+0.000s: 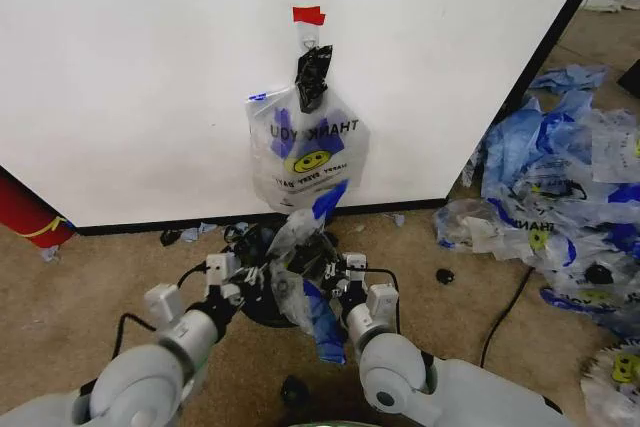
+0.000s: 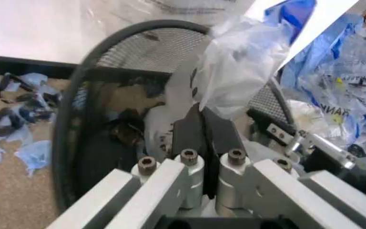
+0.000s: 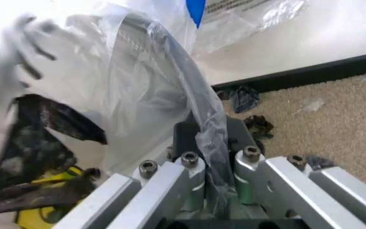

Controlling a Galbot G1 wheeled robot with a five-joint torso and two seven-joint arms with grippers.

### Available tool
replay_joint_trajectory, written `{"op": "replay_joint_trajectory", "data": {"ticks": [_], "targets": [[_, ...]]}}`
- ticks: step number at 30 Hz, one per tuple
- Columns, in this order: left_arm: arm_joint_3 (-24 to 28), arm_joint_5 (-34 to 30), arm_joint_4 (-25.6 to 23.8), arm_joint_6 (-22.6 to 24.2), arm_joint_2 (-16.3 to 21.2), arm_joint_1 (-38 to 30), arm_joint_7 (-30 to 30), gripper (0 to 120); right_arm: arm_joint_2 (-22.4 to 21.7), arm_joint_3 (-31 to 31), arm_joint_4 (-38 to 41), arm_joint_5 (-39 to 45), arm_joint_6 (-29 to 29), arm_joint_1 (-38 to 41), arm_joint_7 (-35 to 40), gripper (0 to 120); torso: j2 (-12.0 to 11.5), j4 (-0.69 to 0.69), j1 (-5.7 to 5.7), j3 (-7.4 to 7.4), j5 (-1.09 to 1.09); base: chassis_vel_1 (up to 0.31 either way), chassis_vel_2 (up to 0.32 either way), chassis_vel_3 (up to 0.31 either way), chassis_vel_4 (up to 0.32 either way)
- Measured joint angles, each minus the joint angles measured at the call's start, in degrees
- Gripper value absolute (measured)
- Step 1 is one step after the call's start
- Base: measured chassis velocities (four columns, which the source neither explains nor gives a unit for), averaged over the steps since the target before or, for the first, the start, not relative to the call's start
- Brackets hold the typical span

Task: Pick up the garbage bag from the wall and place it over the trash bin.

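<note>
A see-through garbage bag with blue parts is stretched between my two grippers, low in front of the white wall. My left gripper is shut on the plastic, its fingers pressed together over the trash bin. My right gripper is shut on another fold of the bag. The black wire-mesh trash bin stands on the carpet right under the bag, mostly hidden in the head view. A second bag with a smiley face hangs on the wall under red tape.
A small black bag hangs above the smiley bag. A heap of plastic bags covers the carpet at the right, with a black cable beside it. A red cylinder lies at the left. Scraps litter the wall's base.
</note>
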Motion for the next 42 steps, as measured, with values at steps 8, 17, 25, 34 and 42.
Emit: {"op": "replay_joint_trajectory", "data": {"ticks": [8,17,25,34,42], "targets": [[-2.19,0.69,-0.77,-0.45,0.38,0.48,-1.56,0,-1.07,1.18,0.73,-0.36,0.16,-1.34,-0.29,0,0.00,-0.02,0.00,0.00,0.01,0.000,0.000,0.000,0.000],[-2.81,0.86,0.04,0.17,1.99,0.93,-3.00,0,-2.24,3.86,1.15,-0.84,0.60,-3.41,-0.86,0,0.00,-0.01,0.00,0.00,0.02,0.000,0.000,0.000,0.000],[-2.71,1.33,1.17,0.19,2.16,0.85,-3.24,0,-3.21,6.28,1.56,-0.79,0.89,-5.36,-1.89,0,0.00,-0.02,0.00,0.00,0.01,0.000,0.000,0.000,0.000],[-2.65,1.70,2.69,0.02,1.76,0.55,-3.21,0,-3.44,7.46,1.62,-0.76,1.09,-6.60,-2.41,0,0.00,-0.01,0.00,0.00,0.01,0.000,0.000,0.000,0.000],[-2.87,1.85,1.17,-0.09,1.72,0.23,-3.26,4,-3.54,7.56,1.59,-0.78,1.10,-6.63,-2.41,0,0.00,-0.01,0.00,0.00,0.01,0.000,0.000,0.000,0.000]]}}
